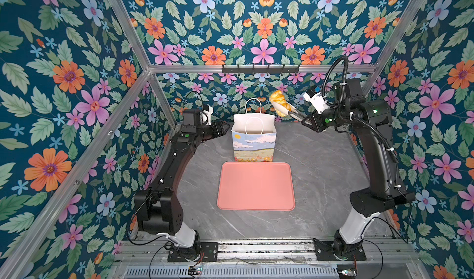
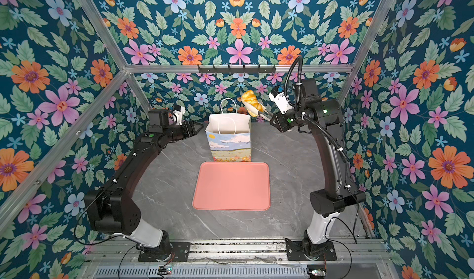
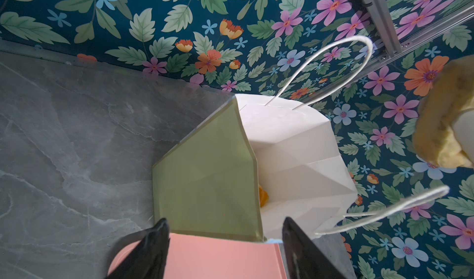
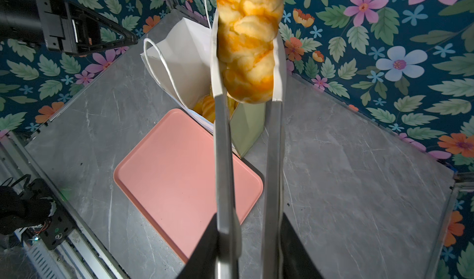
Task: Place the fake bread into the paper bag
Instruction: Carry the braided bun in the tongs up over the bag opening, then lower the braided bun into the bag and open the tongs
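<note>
1. Grey marble-pattern tabletop (image 1: 320,162) (image 2: 282,188) is carrying the whole setup. Both arms are reaching in from the near rail.
2. Pink rectangular plastic tray (image 1: 256,188) (image 2: 230,188) (image 4: 179,175) is lying flat mid-table, its far edge sitting just in front of the bag.
3. White paper bag (image 1: 254,142) (image 2: 230,142) (image 3: 295,149) (image 4: 184,59), with cord handles and a printed sky-and-meadow front, is standing upright with its mouth gaping open.
4. Left gripper (image 1: 227,126) (image 2: 198,126) (image 3: 225,222) is hovering just beside the bag's left side wall, near the top. Its jaws are standing wide apart and gripping nothing. I can't tell whether it's touching the paper.
5. Right gripper (image 1: 305,121) (image 2: 273,120) (image 4: 251,229) is sitting raised to the right of the bag, with its jaws squeezing in on the silver metal tongs (image 1: 295,115) (image 2: 265,115) (image 4: 223,162).
6. The tongs are pointing towards the bag, and their white tips are pinching the braided golden-yellow toy bread (image 1: 278,102) (image 2: 251,102) (image 4: 248,47) (image 3: 441,126) from both sides.
7. That braided piece is hanging in the air by the bag's right top corner, outside the bag.
8. Glossy ridged yellow toy pastries (image 4: 207,107) (image 3: 263,195) are lying at the bottom of the bag, showing in both wrist views. The count is unreadable.
</note>
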You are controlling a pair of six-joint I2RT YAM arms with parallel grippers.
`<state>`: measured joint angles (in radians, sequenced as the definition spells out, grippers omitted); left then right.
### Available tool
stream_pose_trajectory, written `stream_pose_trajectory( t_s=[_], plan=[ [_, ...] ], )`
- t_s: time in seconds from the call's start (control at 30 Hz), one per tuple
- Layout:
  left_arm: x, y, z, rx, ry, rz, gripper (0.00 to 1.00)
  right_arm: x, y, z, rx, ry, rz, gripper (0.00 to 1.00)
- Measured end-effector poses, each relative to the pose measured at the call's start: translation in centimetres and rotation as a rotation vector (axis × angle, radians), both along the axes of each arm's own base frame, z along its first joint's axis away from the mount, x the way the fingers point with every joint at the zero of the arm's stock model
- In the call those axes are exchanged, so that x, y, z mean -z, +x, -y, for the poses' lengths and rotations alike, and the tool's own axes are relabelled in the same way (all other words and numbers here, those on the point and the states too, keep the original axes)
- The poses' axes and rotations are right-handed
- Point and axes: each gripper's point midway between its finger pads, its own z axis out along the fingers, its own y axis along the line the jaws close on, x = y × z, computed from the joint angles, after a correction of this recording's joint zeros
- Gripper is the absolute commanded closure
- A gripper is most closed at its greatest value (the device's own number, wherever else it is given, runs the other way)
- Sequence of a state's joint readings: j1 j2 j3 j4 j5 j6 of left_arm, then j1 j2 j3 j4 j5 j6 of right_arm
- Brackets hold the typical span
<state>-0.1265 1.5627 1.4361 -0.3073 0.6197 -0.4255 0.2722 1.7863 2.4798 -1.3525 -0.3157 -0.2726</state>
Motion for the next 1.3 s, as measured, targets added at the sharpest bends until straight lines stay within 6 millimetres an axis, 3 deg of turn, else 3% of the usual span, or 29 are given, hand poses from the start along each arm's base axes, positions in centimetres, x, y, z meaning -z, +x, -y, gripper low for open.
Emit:
stream_pose_trajectory(
  t_s=[0.47,0.83,1.3],
  plan=[
    [-0.9,0.0,0.6,0.004,-0.020,0.006,0.30,3.4,2.7,-2.5,-0.158,-0.020,-0.028,0.68],
    [-1.2,0.0,0.9,0.001,-0.029,0.003,0.30,5.4,2.3,-3.4,-0.254,-0.037,-0.060,0.68],
    [-1.6,-0.1,0.9,0.003,-0.030,0.010,0.30,6.2,2.0,-5.7,-0.336,-0.059,-0.043,0.68]
  ],
)
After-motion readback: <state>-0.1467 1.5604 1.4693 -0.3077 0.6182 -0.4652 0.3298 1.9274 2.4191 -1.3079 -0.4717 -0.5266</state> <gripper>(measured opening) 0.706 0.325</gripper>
